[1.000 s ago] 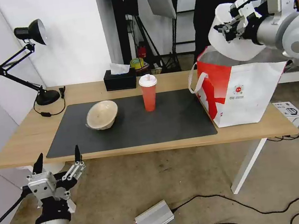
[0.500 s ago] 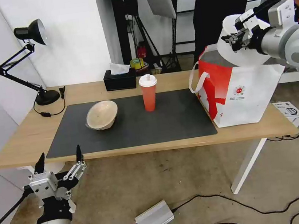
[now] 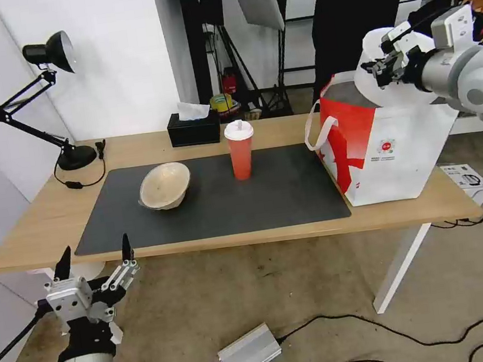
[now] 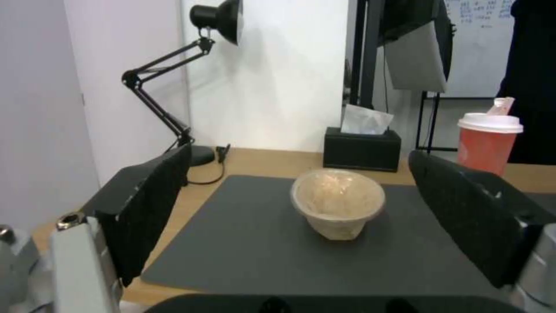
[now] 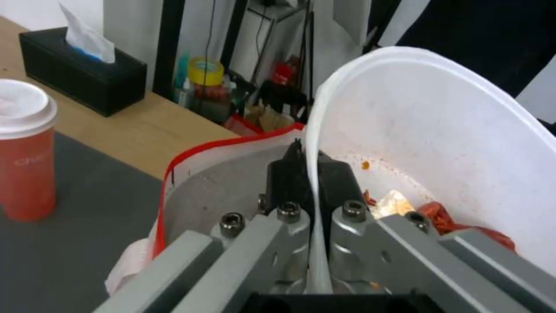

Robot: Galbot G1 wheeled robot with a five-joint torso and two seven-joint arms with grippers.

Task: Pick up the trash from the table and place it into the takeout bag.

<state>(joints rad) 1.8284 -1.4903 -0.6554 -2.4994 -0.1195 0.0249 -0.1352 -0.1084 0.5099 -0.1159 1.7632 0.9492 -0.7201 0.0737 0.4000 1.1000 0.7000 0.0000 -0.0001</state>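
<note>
White plastic fills our right gripper (image 5: 307,174): its dark fingers (image 5: 282,178) pinch the thin rim of the wide white bowl (image 3: 389,75), which we hold tilted over the open mouth of the takeout bag (image 3: 388,147) at the right end of the table (image 3: 33,223). Red chili scraps (image 5: 446,217) and oily specks cling to the bowl's smooth inner wall. By our judgement the first of three pieces is nearly in but not yet released, so most of the task is left.

Two pieces wait on the dark grey mat (image 3: 291,198), a flat matte rectangle. Near its left half lies the shallow beige bowl (image 3: 164,186), upright on its base, rough and fibrous like pressed pulp. Near the middle stands the tall red cup (image 3: 241,149), upright, translucent, with a domed white lid. They sit well apart from each other.

The bag is boxy and soft-sided, with silver foil lining (image 5: 232,182) and a floppy white strap handle (image 3: 316,129).

Our left gripper (image 3: 96,270) is held in front of the table's front edge, higher than the table top, its black fingers (image 4: 147,204) spread wide and holding nothing. A black tissue box (image 3: 194,129) sits at the far edge.
</note>
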